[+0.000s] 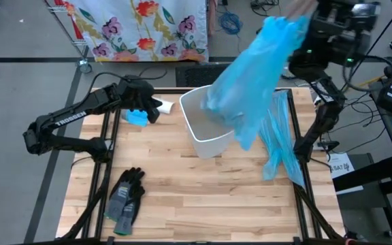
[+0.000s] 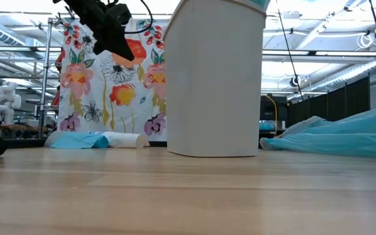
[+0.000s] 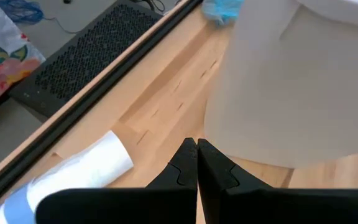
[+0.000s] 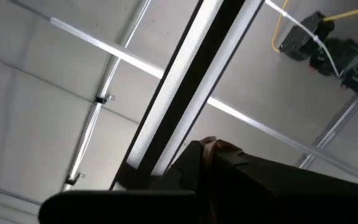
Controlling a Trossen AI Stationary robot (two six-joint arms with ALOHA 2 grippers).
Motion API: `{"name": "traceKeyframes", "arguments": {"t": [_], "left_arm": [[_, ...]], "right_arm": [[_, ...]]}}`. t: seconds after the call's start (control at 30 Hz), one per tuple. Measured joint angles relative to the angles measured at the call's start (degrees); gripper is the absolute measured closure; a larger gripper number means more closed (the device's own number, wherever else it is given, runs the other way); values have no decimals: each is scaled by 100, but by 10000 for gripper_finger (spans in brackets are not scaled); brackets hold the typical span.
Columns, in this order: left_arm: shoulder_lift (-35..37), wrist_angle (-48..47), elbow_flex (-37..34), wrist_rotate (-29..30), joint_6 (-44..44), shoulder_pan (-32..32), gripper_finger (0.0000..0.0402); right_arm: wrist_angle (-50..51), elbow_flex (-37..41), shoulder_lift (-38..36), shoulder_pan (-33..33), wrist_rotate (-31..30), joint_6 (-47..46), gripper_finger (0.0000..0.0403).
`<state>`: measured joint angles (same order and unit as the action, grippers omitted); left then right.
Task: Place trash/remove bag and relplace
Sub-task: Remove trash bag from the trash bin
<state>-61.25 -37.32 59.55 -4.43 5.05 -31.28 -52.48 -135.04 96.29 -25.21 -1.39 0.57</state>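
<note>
While held aloft, hangs as a long blue bag [image 1: 257,68] with its lower end above the white bin [image 1: 203,133]; upper end reaches the right claw [image 1: 303,19], raised high over the far right corner of the tabletop [image 1: 203,197]. Seen from the right wrist, fingers [image 4: 194,155] pressed together, pointing up at ceiling lights; grips the bag, going by the high view. No loose contents showing in the bin's mouth.

Just right of the bin, lying flat along the tabletop's right edge: a second blue bag, the spare [image 1: 281,143], touching the hanging one in the high view.

Left of the bin, at the far left: left claw [image 1: 156,109], fingers [image 3: 188,163] closed on nothing, hovering above the tabletop close beside the bin wall. Beneath and beside it, a white tube [image 1: 167,107] lying on its side, with a blue packet [image 1: 137,117] next to it.

Nearer the front left, well apart from the bin: dark grey gloves [image 1: 124,197], lying together.
</note>
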Motion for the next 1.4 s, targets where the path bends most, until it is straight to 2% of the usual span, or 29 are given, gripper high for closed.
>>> {"name": "traceKeyframes", "arguments": {"t": [0.23,0.47,0.57,0.73,0.97,1.2,1.4], "left_arm": [[0,-114,0,-3,-134,-27,401],[0,-114,0,-6,-89,-123,401],[0,-113,1,-4,40,-143,401],[0,-52,1,-4,300,-138,401],[0,100,0,14,519,-138,401],[0,429,0,24,672,-138,401],[0,430,0,64,676,-138,401]], "right_arm": [[53,0,-594,0,22,585,403],[996,0,-1201,0,-19,1133,403],[2050,0,-1405,0,-117,1001,403],[4003,-3,-1488,1,-677,561,403],[6308,25,-1371,2,-861,-277,403],[7801,9,-1583,2,-1794,31,403],[9595,0,-1819,128,-3399,318,403]]}}
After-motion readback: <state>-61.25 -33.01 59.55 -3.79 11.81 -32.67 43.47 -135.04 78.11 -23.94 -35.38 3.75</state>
